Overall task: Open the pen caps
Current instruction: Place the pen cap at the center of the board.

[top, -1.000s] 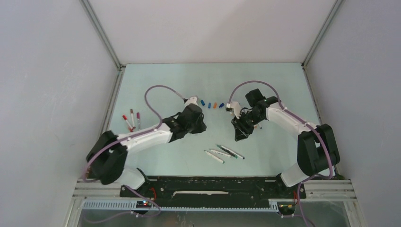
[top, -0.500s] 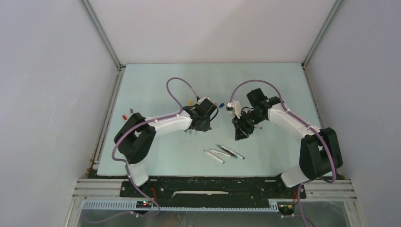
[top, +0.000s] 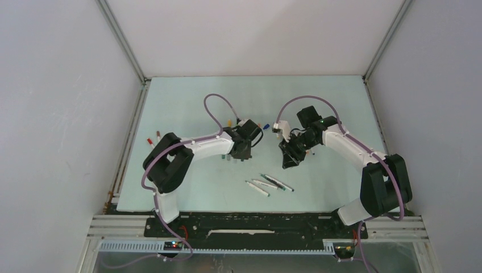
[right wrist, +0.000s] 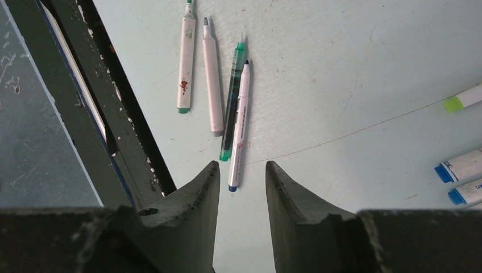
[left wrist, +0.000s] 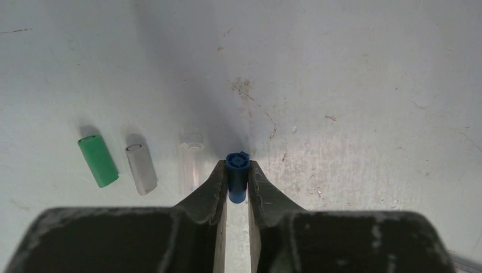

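In the left wrist view a blue pen cap [left wrist: 237, 176] sits between the fingertips of my left gripper [left wrist: 237, 173]. The jaws stand close on both its sides, low over the table. Left of it lie a clear cap [left wrist: 191, 162], a grey cap [left wrist: 140, 168] and a green cap [left wrist: 98, 160]. From above, the left gripper [top: 241, 154] is near the table's middle, with small caps [top: 228, 158] beside it. My right gripper [right wrist: 242, 170] is open and holds nothing. It hovers over several uncapped pens [right wrist: 239, 122]; in the top view it [top: 286, 161] hangs above those pens [top: 269, 184].
More caps lie in a row at the back, a yellow one [top: 229, 121] and a blue one [top: 266, 126]. Red-capped pens [top: 151, 140] lie at the left edge. Pens with blue ends [right wrist: 459, 166] and a yellow-green end [right wrist: 461, 100] show at the right wrist view's edge.
My left arm swung from the left side toward the middle and came down beside the small caps. The right arm has barely moved.
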`<state>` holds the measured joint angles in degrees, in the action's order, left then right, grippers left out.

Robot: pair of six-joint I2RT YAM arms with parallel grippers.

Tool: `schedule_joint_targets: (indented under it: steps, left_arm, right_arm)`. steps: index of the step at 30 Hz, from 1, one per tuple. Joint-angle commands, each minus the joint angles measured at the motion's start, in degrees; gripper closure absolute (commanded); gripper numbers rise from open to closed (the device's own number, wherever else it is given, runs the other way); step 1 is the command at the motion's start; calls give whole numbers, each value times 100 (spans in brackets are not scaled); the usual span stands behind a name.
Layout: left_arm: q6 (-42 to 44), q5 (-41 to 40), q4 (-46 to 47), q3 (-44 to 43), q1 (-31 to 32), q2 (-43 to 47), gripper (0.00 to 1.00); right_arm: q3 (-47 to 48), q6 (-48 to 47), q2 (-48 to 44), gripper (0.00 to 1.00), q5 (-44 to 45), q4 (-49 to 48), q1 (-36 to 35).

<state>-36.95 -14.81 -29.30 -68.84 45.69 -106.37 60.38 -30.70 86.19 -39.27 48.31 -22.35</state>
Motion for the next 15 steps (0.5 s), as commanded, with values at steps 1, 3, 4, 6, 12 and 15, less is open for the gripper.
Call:
schedule_joint_targets:
  steps: [1, 3, 4, 6, 12, 15]
  left_arm:
    - [134, -126, -57, -323, -49, -16, 80]
    - [148, -106, -78, -328, -46, -7, 76]
    - [152, -94, -78, -327, -45, -7, 75]
    - [153, -83, -95, -331, -46, 21, 71]
    - [182, 37, -13, -187, -46, 406, 68]
    - [306, 86, 191, 49, -41, 929, 68]
  right_arm:
    - [175, -127, -164, 62, -132, 31, 22]
    - [172, -129, -164, 62, -134, 29, 34]
    - [174, -129, -167, 62, -134, 24, 36]
    - [176, -132, -179, 62, -142, 29, 45]
    - [176, -139, -265, 62, -206, 51, 93]
    - [176, -148, -344, 62, -258, 66, 137]
